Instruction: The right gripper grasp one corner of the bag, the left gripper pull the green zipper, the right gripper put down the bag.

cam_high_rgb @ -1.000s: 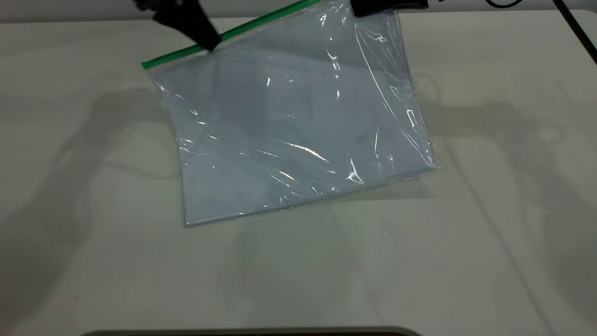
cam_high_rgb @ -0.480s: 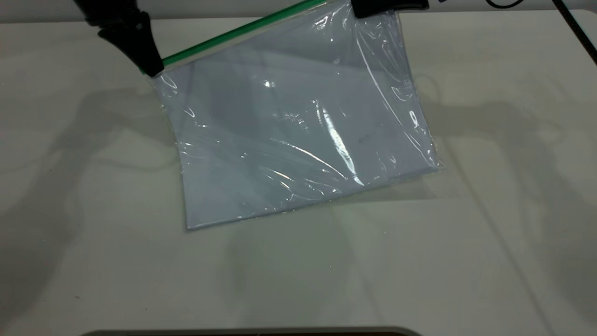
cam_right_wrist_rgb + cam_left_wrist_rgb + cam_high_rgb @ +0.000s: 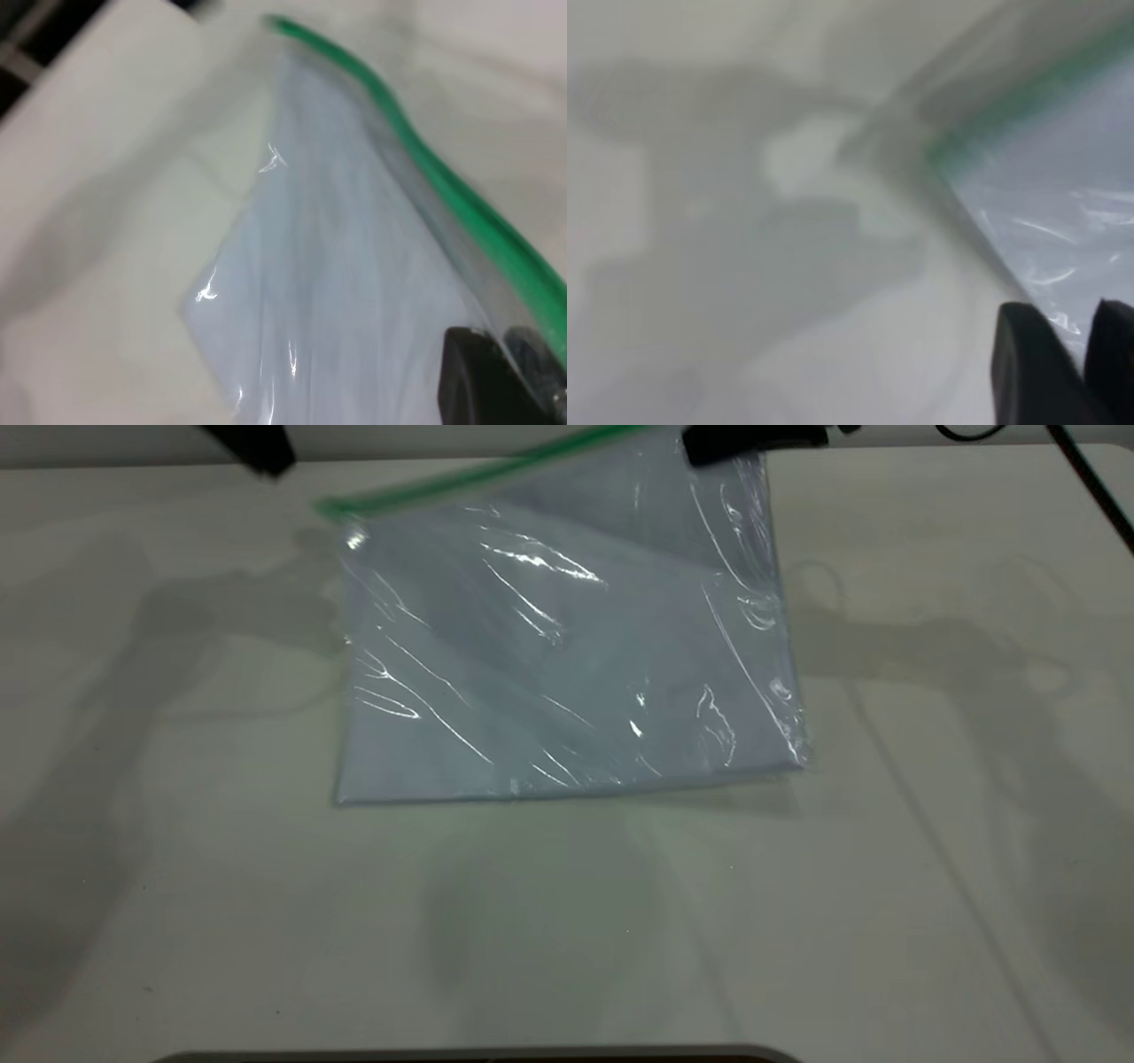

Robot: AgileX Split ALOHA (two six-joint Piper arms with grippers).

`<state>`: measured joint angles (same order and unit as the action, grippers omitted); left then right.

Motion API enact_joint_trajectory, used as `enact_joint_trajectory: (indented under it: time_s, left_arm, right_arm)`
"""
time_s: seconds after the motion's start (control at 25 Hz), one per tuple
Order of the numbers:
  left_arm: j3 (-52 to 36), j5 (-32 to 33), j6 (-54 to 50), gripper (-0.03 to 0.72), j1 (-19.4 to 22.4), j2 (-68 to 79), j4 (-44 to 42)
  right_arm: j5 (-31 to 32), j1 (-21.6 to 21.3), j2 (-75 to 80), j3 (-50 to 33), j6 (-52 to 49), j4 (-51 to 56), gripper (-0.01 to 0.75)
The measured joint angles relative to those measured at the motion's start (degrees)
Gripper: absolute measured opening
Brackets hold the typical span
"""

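the left end effector (image 3: 257,450) has let go of the green zipper (image 3: 478,476) and lifted away, fingers opening; the right end effector (image 3: 753,441) still pinches the bag (image 3: 567,664) corner, so lowering it to the tabletop (image 3: 797,921) comes next

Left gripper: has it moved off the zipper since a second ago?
Yes. The left gripper has gone from mid-strip on the green zipper past its end, toward the table's far left corner, clear of the bag.

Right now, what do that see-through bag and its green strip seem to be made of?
The bag looks like thin clear glossy plastic film: it creases and throws bright glare streaks, with pale sheets showing through. The green zipper seems a stiffer, opaque plastic strip, probably moulded, holding a nearly straight line.
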<state>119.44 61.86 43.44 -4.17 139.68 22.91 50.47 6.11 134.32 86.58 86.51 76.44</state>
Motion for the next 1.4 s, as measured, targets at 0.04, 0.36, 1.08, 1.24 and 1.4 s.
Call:
enact_joint_trajectory:
  time_s: [0.04,0.36,1.08,1.24,1.4]
  left_arm:
    - [1.74,1.88,-0.13,0.278,0.06,0.00,1.86]
    - [13.55,5.04,-3.99,0.488,0.08,-1.66,11.71]
    - [14.10,5.04,-21.53,0.496,0.08,-35.39,7.10]
    - [10.03,5.04,-24.93,0.496,0.08,-43.06,3.42]
    - [-3.01,5.04,-25.39,0.496,0.08,-54.04,-0.76]
  right_arm:
    - [-1.73,0.18,0.70,0.00,-0.34,-0.21,0.067]
    - [-12.85,2.45,3.67,0.00,-2.53,-5.54,0.391]
    - [18.06,-1.13,-27.29,-0.84,-53.33,-42.14,0.398]
    - [18.64,-0.33,-39.84,-3.75,-58.32,-45.46,0.379]
    - [19.63,0.21,-55.73,-9.17,-62.06,-50.95,0.375]
